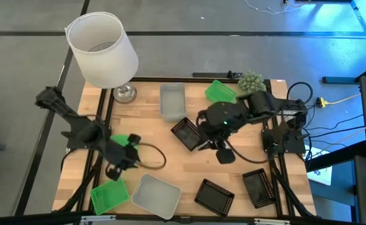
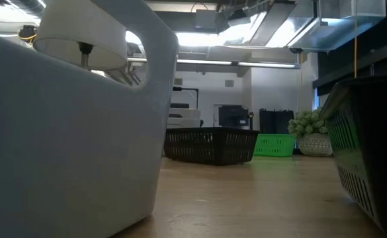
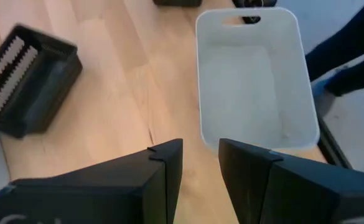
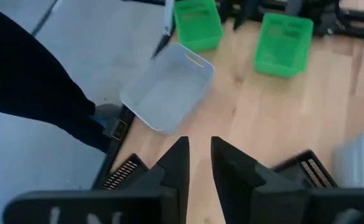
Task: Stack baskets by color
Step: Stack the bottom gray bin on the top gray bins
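Observation:
My left gripper (image 1: pixel 115 170) hangs open over the near left of the table, above bare wood just short of a grey-white basket (image 3: pixel 253 74) (image 1: pixel 156 195). Two green baskets (image 1: pixel 107 195) (image 1: pixel 124 140) lie beside it. My right gripper (image 1: pixel 223 154) hovers mid-table, its fingers a narrow gap apart with nothing between them, next to a black basket (image 1: pixel 186 133). Two more black baskets (image 1: pixel 214 195) (image 1: pixel 258 186) lie near the front edge. A second grey-white basket (image 1: pixel 172 100) and a third green one (image 1: pixel 220 92) lie at the back. All rest flat on their bottoms.
A white lampshade (image 1: pixel 102 49) on a metal foot stands at the far left corner, and a small green plant (image 1: pixel 250 80) at the far right. Cables and the right arm's base line the right edge (image 1: pixel 289 134). Bare wood lies between the near baskets and the middle.

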You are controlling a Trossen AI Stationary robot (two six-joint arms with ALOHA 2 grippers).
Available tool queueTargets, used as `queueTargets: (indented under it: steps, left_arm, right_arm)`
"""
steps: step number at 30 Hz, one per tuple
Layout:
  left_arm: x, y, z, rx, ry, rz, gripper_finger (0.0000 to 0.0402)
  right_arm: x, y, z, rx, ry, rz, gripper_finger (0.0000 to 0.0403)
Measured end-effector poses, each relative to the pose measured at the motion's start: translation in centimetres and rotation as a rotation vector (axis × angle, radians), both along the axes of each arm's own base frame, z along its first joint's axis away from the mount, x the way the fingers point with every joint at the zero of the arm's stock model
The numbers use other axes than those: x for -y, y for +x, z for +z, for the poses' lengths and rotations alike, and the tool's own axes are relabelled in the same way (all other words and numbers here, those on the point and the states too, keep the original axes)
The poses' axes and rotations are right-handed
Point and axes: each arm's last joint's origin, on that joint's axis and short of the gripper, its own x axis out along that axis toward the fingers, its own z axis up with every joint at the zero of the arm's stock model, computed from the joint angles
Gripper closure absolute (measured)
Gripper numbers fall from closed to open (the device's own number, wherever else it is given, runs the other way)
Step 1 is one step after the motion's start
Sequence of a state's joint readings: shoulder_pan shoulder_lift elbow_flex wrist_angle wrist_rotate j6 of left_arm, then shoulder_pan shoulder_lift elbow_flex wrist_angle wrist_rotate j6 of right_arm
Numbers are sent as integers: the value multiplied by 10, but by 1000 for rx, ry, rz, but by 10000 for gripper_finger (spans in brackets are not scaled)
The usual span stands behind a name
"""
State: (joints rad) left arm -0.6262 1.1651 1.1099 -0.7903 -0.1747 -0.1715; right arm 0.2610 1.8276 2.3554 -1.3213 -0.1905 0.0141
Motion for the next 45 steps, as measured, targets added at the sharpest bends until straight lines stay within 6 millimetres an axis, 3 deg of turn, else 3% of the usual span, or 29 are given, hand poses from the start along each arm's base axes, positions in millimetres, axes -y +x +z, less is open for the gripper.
queueTargets:
  steps: [8,17,31,38,45]
  left_arm:
    - [40,26,-35,-32,67,-36,305]
    - [71,64,-85,-34,136,-31,305]
    - [68,88,-128,-106,229,67,305]
    - [66,94,-141,-167,215,56,305]
    - [69,99,-166,-225,251,55,305]
  right_arm:
    - [-27,-23,14,81,-41,30,337]
    - [-46,-33,14,85,-55,88,337]
    - [-49,-36,12,60,-66,103,337]
    - [-49,-37,12,53,-68,103,337]
    - [-49,-36,12,53,-67,102,337]
